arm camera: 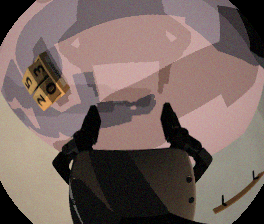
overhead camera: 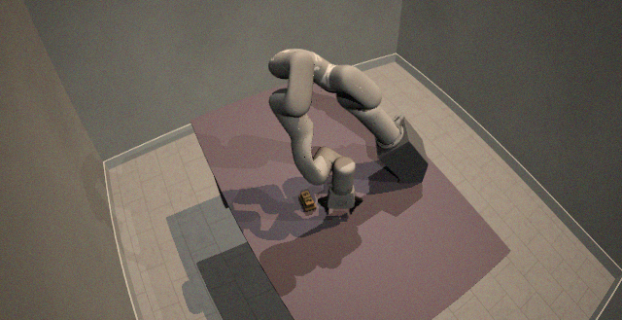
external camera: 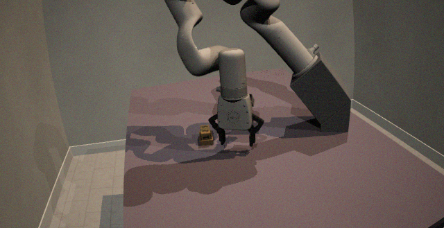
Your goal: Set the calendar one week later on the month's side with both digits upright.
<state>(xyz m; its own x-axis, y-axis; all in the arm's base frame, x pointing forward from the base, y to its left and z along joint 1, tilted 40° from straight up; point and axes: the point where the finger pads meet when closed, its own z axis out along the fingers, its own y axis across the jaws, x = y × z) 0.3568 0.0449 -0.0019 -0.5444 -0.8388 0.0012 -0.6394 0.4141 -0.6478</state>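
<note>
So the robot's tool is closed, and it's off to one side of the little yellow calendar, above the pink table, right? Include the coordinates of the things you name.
Not closed: the tool [overhead camera: 339, 213] [external camera: 237, 143] [arm camera: 130, 111] is open, its fingers well apart, as the exterior view shows. It is indeed off to one side of the calendar [overhead camera: 307, 201] [external camera: 205, 140] [arm camera: 45, 82], above the pink table [overhead camera: 413, 262] [external camera: 312, 186] [arm camera: 228, 117].

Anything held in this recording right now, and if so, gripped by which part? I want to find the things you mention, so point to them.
Nothing is held: the pincer [external camera: 237, 143] [arm camera: 130, 111] is open, and the calendar [overhead camera: 307, 201] [external camera: 205, 141] [arm camera: 44, 84] sits off to one side.
</note>
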